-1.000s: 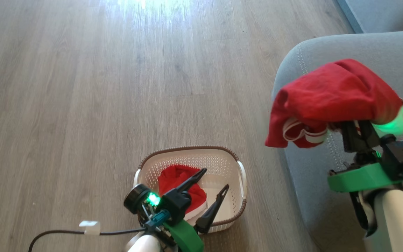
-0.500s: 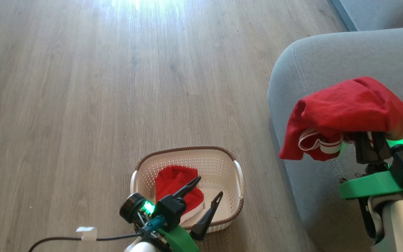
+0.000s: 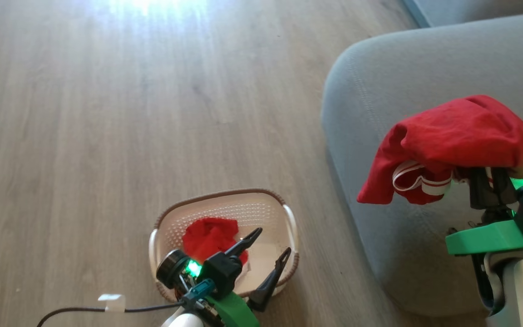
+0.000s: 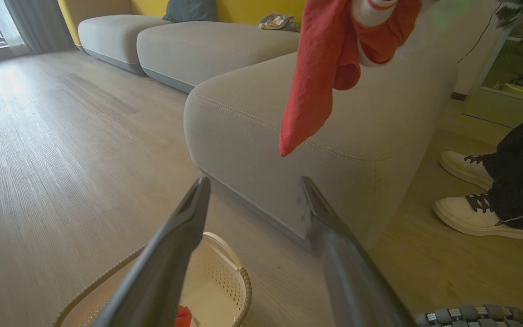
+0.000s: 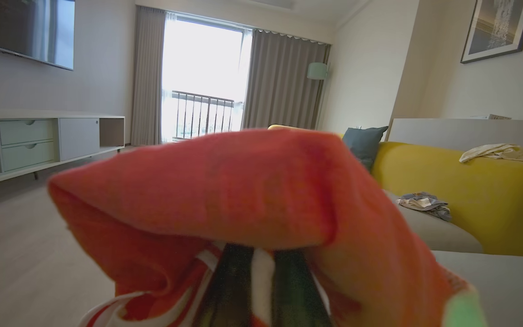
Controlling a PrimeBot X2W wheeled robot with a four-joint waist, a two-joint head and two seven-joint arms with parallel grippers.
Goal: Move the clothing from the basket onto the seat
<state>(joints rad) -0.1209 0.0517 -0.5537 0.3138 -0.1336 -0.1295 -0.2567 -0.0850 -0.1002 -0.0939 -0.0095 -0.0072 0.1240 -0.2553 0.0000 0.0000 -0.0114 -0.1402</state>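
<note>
One piece of red clothing [image 3: 456, 141] with a white band hangs draped over my right gripper [image 3: 488, 175], which is shut on it, held in the air over the near end of the grey seat [image 3: 379, 91]. From the left wrist it shows as red cloth [image 4: 320, 68] dangling above the seat [image 4: 243, 122]; up close it is red fabric [image 5: 243, 195] folded over the fingers. A second red garment [image 3: 207, 236] lies in the cream basket [image 3: 225, 213] on the floor. My left gripper [image 3: 270, 243] hovers open just over the basket, fingers spread with nothing between them [image 4: 254, 193].
Pale wood floor [image 3: 130, 113] spreads to the left and beyond the basket. A person's white shoes [image 4: 470, 190] stand on the floor beside the seat's end. More grey sofa sections [image 4: 207, 45] and a yellow backrest [image 5: 461, 195] lie further off. A black cable [image 3: 84, 310] trails at my lower left.
The head camera has shifted, so the whole scene sits differently. My right gripper, holding the red garment, now hangs further in over the seat. The left gripper stays open over the basket.
</note>
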